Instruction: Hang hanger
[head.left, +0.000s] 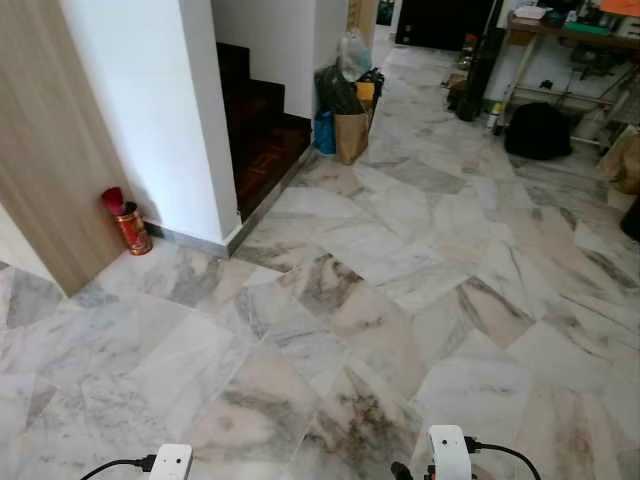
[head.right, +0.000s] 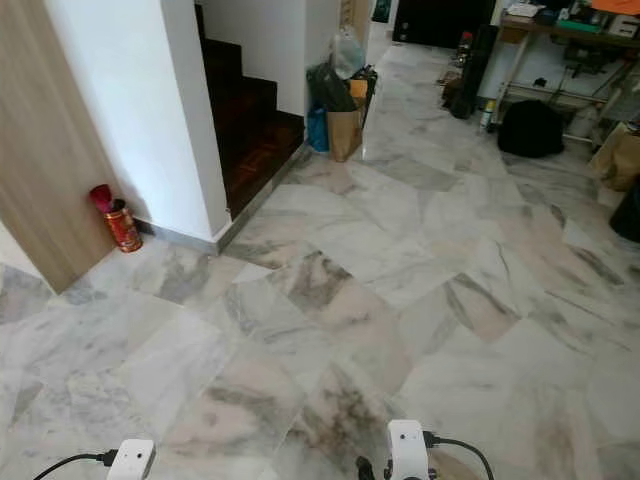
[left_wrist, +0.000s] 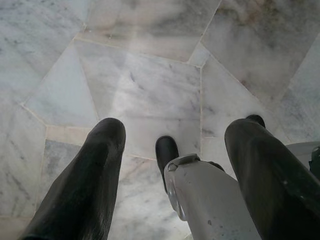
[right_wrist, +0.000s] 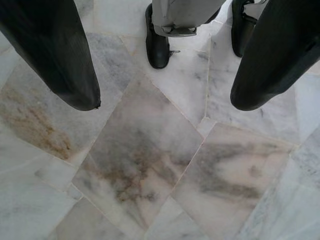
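My left gripper hangs low and points down at the marble floor. Its two black fingers stand wide apart and hold nothing; my own leg and black foot show between them. My right gripper hangs the same way, open and empty over a brown-veined tile. In the left eye view the white ends of both arms, left and right, peek in at the bottom edge.
A white wall corner and a wooden panel stand at the left, with a red can at their foot. Dark stairs lie behind. Bags crowd the stair side; a black backpack sits far right under a table.
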